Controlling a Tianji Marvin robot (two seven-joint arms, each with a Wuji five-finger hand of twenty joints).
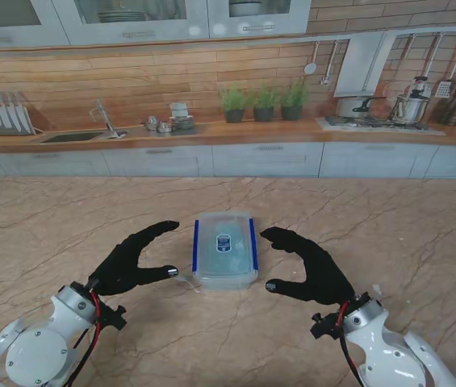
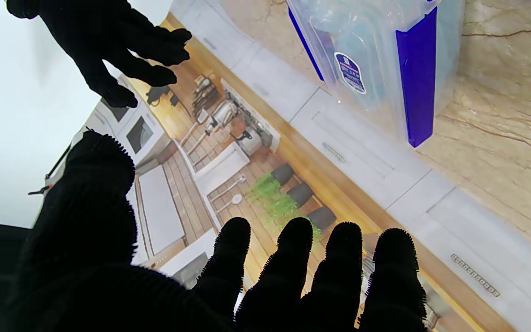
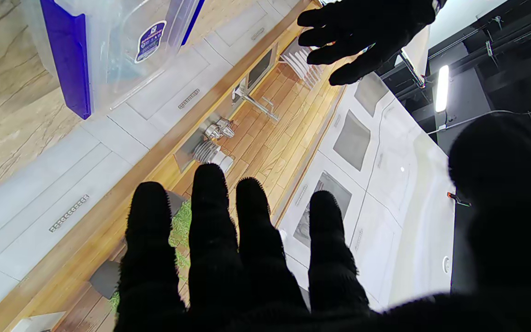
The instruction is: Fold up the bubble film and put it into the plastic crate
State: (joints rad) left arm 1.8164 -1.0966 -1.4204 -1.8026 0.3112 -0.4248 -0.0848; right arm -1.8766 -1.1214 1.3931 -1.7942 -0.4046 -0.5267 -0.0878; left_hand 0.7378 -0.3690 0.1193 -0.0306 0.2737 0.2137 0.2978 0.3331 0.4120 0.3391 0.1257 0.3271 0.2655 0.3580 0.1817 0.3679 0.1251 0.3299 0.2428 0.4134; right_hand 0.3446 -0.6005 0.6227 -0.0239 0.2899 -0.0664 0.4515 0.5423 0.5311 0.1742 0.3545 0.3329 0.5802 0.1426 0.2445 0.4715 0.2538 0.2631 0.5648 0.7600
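The clear plastic crate (image 1: pixel 225 251) with blue side strips stood on the marble bench (image 1: pixel 389 226), centred between the two hands. Pale bubble film (image 1: pixel 224 242) lay inside it, blurred through the plastic. The left hand (image 1: pixel 127 262) hovered just beside the crate's left side, fingers spread and holding nothing. The right hand (image 1: pixel 312 267) mirrored it on the right, partly open and empty.
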